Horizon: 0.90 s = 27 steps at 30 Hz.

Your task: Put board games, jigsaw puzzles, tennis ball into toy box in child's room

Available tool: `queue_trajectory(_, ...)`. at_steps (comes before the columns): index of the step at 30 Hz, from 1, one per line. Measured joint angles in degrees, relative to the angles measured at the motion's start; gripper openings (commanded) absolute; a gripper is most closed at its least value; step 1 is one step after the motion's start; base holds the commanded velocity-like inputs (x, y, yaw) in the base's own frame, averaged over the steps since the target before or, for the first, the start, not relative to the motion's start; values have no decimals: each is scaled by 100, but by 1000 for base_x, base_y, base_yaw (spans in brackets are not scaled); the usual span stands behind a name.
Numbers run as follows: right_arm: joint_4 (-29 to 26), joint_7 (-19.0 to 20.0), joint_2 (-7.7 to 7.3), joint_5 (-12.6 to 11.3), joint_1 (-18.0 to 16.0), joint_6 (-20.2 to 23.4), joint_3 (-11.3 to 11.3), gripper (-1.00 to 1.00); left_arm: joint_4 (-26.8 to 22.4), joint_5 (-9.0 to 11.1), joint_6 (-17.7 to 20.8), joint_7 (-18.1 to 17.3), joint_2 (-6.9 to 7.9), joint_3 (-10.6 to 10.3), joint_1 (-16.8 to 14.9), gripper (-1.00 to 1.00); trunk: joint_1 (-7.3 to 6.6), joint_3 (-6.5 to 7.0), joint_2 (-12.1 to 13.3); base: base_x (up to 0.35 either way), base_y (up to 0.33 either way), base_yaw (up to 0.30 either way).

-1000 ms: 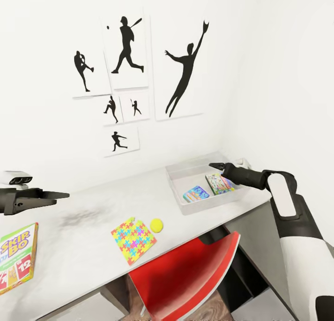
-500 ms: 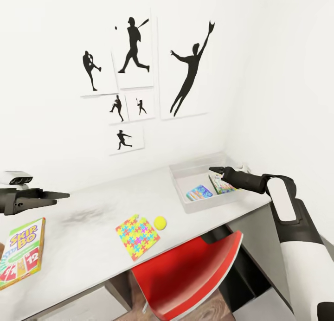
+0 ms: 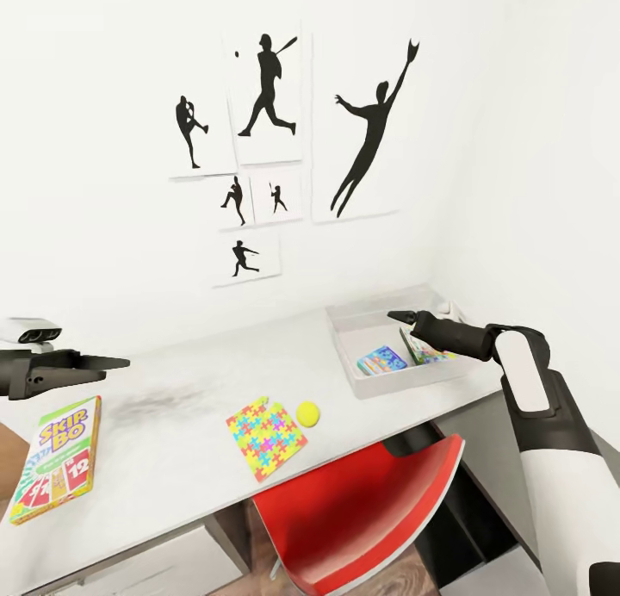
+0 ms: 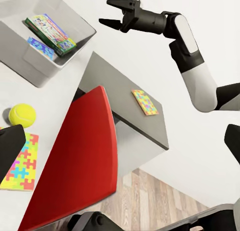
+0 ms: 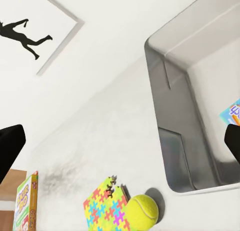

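Toy box: the shallow grey bin with sloping sides (image 3: 362, 381) sits at the far right end of the long white-topped table (image 3: 172, 458), and it's got a light blue printed game box (image 3: 383, 360) and a multicoloured flat board (image 3: 424, 348) leaning inside.
Right gripper: the black right gripper (image 3: 398, 318) hangs over the bin, jaws wide open, nothing between them.
Left gripper: the black left gripper (image 3: 112, 363) hovers above the table's left end; looks narrow from the head view, but I can't tell how far open it is, and I see nothing in it.
Left on the table: the green-topped Skip-Bo game box (image 3: 58, 456) lies near the left front edge; the thin jigsaw board of yellow, pink, green and blue pieces (image 3: 265, 427) lies mid-table, with the small yellow-green tennis ball (image 3: 308, 413) just beside it.
Handling, ball: light, springy, likely to roll if nudged, so I'd close across its middle from above.
Handling, puzzle: stiff, thin and flat on the top, hard to get under; I'd pinch an edge, perhaps after sliding it to the table's front edge.
Handling, Skip-Bo: rigid cardboard, light; grip across the short sides.
Below: a red chair (image 3: 362, 510) tucked under the front edge.
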Motion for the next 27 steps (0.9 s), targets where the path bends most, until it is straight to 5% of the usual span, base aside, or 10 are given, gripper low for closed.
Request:
queue_trajectory(9,-3,4,1,0,0,0,1,100,-1,1,0,1,1,2,2,100,0,10,0,0,0,52)
queue_trajectory(27,-7,-11,35,4,0,-12,27,100,-1,3,0,1,2,3,4,100,0,71,0,0,0,260)
